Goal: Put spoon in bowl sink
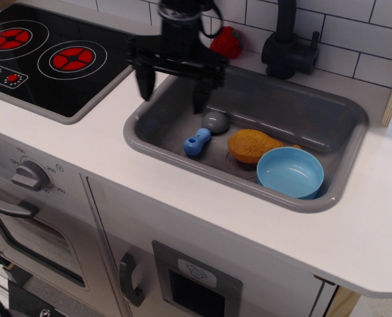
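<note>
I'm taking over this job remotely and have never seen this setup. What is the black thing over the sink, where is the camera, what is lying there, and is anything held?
One camera looks down from the front at a toy kitchen. The black thing is the robot's gripper, jaws spread open, holding nothing, above the left end of the grey sink. In the sink lie the spoon, an orange toy chicken piece and the light-blue bowl, which is empty. A black stove top lies to the left; a faucet and a red strawberry sit behind.
</note>
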`<state>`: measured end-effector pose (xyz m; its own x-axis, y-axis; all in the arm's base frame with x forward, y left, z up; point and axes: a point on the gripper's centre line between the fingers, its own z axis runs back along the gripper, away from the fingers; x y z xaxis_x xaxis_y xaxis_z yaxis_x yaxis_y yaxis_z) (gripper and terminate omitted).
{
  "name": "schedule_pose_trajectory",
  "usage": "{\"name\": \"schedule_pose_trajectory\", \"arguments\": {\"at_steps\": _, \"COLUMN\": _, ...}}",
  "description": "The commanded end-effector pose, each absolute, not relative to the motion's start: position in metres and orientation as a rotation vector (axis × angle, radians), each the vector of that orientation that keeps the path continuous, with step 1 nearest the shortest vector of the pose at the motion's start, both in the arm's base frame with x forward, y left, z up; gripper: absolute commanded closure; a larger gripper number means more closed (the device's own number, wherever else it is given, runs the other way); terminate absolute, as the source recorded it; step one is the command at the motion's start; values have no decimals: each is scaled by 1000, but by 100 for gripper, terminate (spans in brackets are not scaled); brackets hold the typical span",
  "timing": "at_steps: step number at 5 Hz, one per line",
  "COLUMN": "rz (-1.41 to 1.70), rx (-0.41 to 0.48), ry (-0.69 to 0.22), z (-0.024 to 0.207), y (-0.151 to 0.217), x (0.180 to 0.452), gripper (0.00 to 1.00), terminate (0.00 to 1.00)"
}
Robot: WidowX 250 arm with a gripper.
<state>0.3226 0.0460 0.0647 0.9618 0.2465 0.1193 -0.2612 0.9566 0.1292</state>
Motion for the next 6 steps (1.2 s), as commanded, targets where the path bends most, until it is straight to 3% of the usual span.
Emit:
{"name": "schedule_pose_trajectory", "arguments": {"at_steps": 1, "rz": 64, "rx": 115, "ry": -180, "z": 50, "y": 28, "x": 330, "gripper": 0, "terminate": 0}}
{"name": "schedule_pose_trajectory", "arguments": {"at_steps": 3, "rz": -32, "rx": 184, "ry": -184, "z": 14, "y": 27, "x": 334, "gripper": 0, "terminate": 0}}
{"name": "schedule_pose_trajectory", "arguments": {"at_steps": 6, "rz": -75, "rx": 213, "ry": -137, "z": -3, "y": 35, "x": 337, "gripper": 0, "terminate": 0}}
